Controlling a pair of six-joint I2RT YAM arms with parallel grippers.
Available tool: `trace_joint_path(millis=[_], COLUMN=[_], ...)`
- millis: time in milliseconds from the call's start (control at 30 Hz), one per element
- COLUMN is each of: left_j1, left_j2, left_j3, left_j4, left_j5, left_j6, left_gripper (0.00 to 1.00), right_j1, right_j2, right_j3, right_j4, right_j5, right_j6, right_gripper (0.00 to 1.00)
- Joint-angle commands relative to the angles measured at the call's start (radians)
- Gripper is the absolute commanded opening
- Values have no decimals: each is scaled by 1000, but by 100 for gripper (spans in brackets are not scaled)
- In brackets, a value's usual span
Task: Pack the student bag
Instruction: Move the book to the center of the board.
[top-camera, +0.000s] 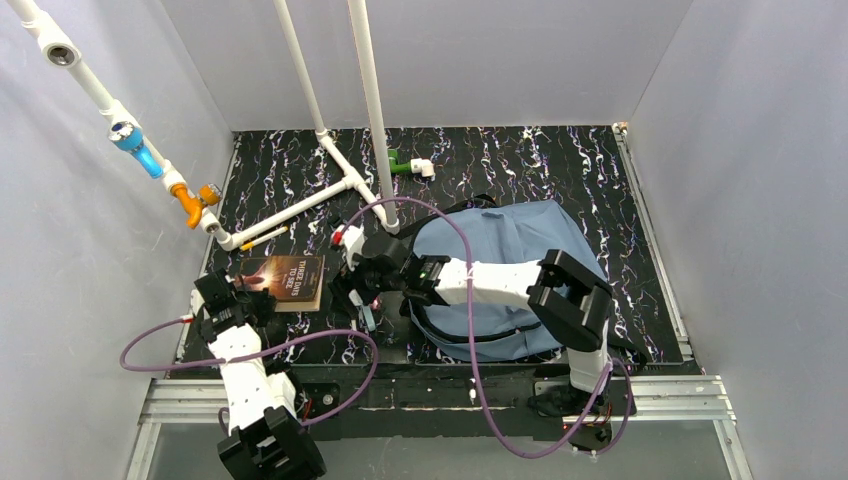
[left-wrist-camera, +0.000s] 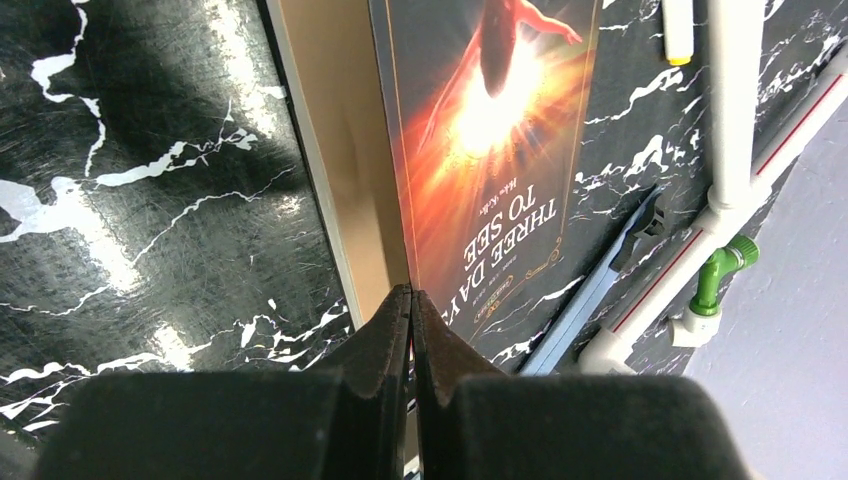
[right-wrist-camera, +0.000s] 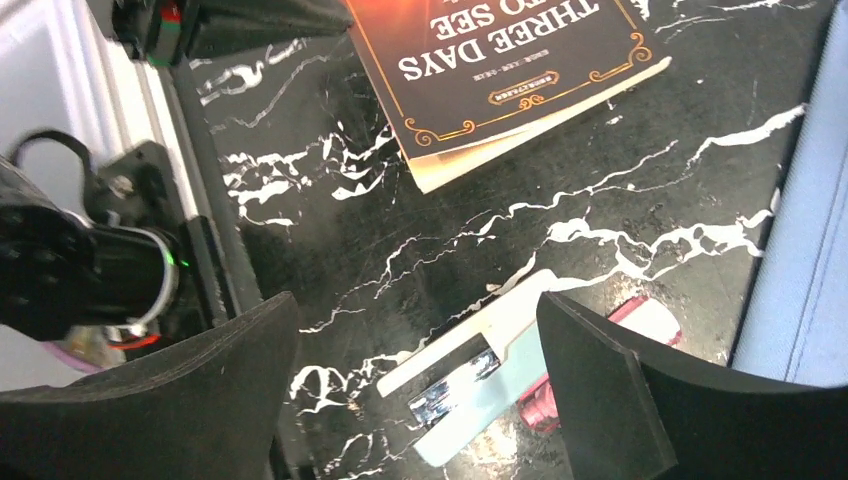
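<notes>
Slate-blue bag (top-camera: 510, 240) lies just beside the right jaws, which stand apart over a stapler (right-wrist-camera: 478, 398). Left jaws are together at the edge of the book (left-wrist-camera: 480, 150). If they pinch only its cover, it could tear or slip.

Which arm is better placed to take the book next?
Left. The left gripper is shut at the edge of the book; the right gripper hangs open over a pale item beside the bag, farther off.

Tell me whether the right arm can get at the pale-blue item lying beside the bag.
Probably yes. The right gripper hangs open over the pale-blue item, a finger on each side, and nothing covers it. A pink item lies close beside it, so that may get caught too.
</notes>
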Motion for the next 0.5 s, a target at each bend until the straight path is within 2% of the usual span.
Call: trace_joint_path(millis=[0, 133, 233, 333, 467], left_j1=[-6, -6, -6, -6, -7], left_j2=[17, 31, 44, 58, 76], left_j3=[19, 30, 46, 60, 82], left_j4=[-53, -47, -47, -52, -62], left_j5=[16, 34, 43, 47, 55], left_j6=[7, 15, 28, 37, 39], left_gripper=[0, 0, 0, 0, 0], right_j1=[61, 86, 88, 105, 114], right_j2=[25, 72, 138, 184, 261], right_j3=[33, 14, 42, 8, 39], right_j4=[119, 230, 277, 419, 455], right_j5=[69, 161, 134, 140, 147], right_j6=[-274, -466, -602, -733, -849], right_gripper=[96, 97, 95, 95, 92])
